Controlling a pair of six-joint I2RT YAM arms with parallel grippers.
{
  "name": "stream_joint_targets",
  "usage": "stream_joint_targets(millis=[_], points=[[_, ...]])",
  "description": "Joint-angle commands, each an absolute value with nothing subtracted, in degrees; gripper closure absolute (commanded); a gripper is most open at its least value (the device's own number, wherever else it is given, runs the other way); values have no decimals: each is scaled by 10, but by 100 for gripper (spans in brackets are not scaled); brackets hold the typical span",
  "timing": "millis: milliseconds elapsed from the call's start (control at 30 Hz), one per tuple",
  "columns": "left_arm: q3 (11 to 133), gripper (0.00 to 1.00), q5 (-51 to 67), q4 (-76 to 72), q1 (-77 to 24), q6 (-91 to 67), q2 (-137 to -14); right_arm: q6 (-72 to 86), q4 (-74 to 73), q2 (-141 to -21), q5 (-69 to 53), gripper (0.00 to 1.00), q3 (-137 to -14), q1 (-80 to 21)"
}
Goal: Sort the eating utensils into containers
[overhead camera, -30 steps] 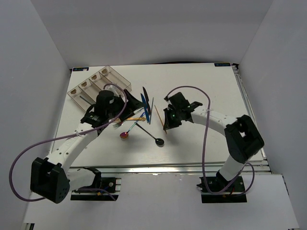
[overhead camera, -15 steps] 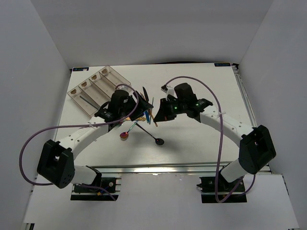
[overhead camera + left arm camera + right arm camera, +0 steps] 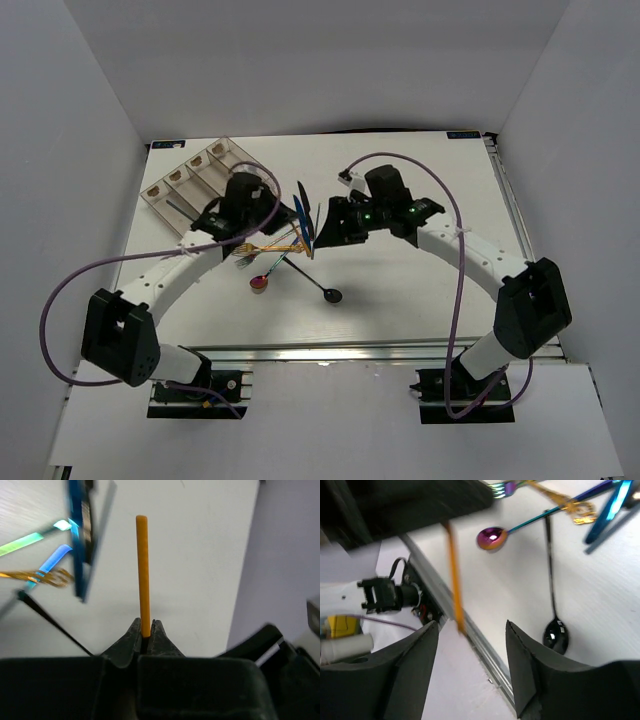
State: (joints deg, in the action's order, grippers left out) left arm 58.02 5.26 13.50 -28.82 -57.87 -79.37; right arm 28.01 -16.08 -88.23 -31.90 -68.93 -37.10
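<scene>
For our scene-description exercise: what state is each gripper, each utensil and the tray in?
left gripper: shut on tan chopstick, gripped at one end.
right gripper: open, empty.
iridescent spoon: loose on table.
black spoon: loose on table.
gold fork: loose on table.
blue knife: outside the tray, beside the fork.
organiser tray: open-topped, one dark utensil inside.

The clear tray (image 3: 232, 150) with 4 long slots sits at the far left of the table (image 3: 400, 290). The left arm (image 3: 170, 270) bends toward it. The right arm (image 3: 470, 255) ends by the pile in the middle: a blue knife (image 3: 298, 212), a gold fork (image 3: 272, 245), a shiny spoon (image 3: 259, 284) and a black spoon (image 3: 333, 296).
</scene>
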Motion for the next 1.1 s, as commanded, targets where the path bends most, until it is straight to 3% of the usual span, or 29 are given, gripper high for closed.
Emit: stream_joint_targets(millis=[0, 133, 233, 633, 733, 767, 800, 1000, 1067], points=[[646, 100, -20, 293, -195, -519, -788, 288, -210, -874, -258, 37, -726, -334], [747, 100, -50, 423, -2, -436, -830, 252, -328, -875, -172, 36, -758, -319], [839, 100, -95, 498, 80, -395, -928, 232, -347, -850, -161, 35, -734, -319], [1033, 96, -118, 536, 139, -395, -1134, 195, -370, -799, -167, 33, -715, -318], [1034, 76, -125, 533, 139, -399, -1136, 192, -375, -804, -168, 33, -726, -319], [1032, 63, -129, 533, 139, -399, -1136, 190, -376, -809, -169, 32, -729, -319], [1031, 57, -131, 535, 139, -399, -1136, 189, -377, -811, -168, 32, -734, -319], [1026, 28, -129, 545, 140, -397, -1117, 192, -374, -856, -163, 30, -763, -319], [1035, 24, -120, 549, 139, -394, -1107, 199, -376, -887, -146, 29, -786, -323]])
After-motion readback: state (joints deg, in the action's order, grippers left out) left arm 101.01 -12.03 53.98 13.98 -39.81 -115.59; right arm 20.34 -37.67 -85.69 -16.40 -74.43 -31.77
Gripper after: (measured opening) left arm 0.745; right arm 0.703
